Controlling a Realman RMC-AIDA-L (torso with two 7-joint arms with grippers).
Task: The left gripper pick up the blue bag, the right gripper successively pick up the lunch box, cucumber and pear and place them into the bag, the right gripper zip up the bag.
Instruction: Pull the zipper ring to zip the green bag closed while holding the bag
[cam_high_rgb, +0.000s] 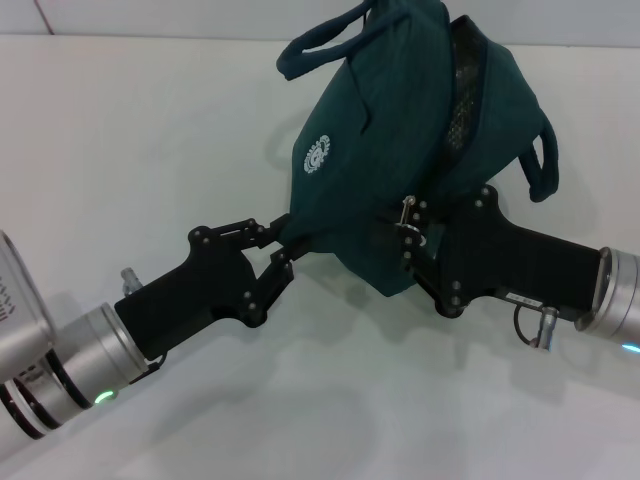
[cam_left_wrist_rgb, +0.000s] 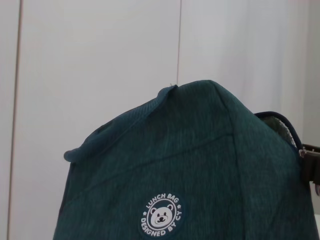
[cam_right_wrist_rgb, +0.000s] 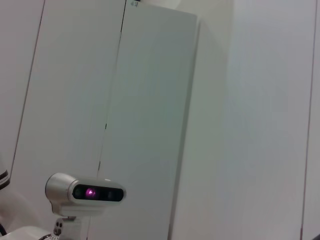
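Blue bag (cam_high_rgb: 400, 150) held aloft above table (cam_high_rgb: 120, 150) | left gripper (cam_high_rgb: 282, 252) closing on its lower corner | right gripper (cam_high_rgb: 412, 235) closed at zipper pull (cam_high_rgb: 408, 215) (mouth partly unzipped) | risk: fabric slips from thin pinch, zip jams.

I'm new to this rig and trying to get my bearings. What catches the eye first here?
The blue bag, lifted mid-scene, its zipper partly open at the top. The left gripper is closing on its lower left corner, while the right gripper sits at the metal zipper ring on its lower right.
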